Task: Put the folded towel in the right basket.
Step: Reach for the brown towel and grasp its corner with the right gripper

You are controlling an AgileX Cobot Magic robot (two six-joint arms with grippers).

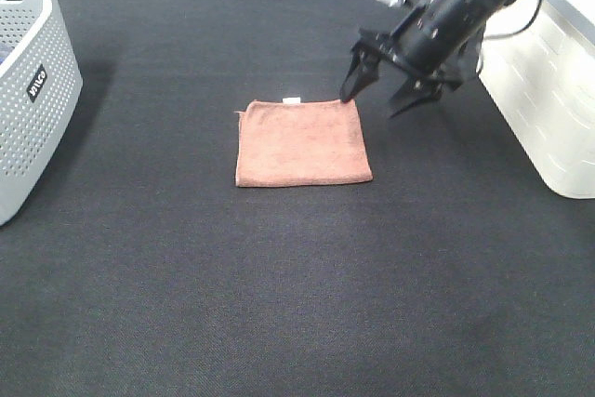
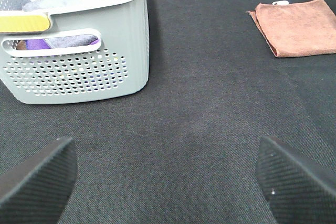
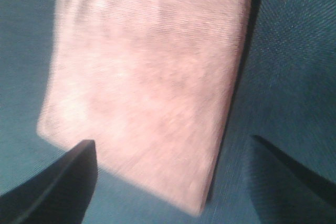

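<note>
From up high, the folded towel [image 1: 302, 141] lies flat in the middle of the black worktop [image 1: 279, 304]. It's rust-brown, with a small white tag [image 1: 291, 99] at its far edge. The right end effector [image 1: 375, 102] hangs over the towel's far right corner, fingers spread wide. One fingertip sits right at that corner, and the other is out over bare worktop on the side of the white right basket [image 1: 548, 109]. Whether that tip touches the cloth, I can't tell.

The right wrist view gives the close-up the high camera lacks. The towel is large and blurred, lying below and ahead of the two parted fingers [image 3: 58, 182].

Now the left wrist view, and it alone looks into the grey left basket [image 2: 79, 61], where coloured laundry [image 2: 68, 40] is piled inside. The left end effector [image 2: 165, 182] hovers with its fingers wide apart above bare worktop. The grey basket is near it and the towel well apart from it.
</note>
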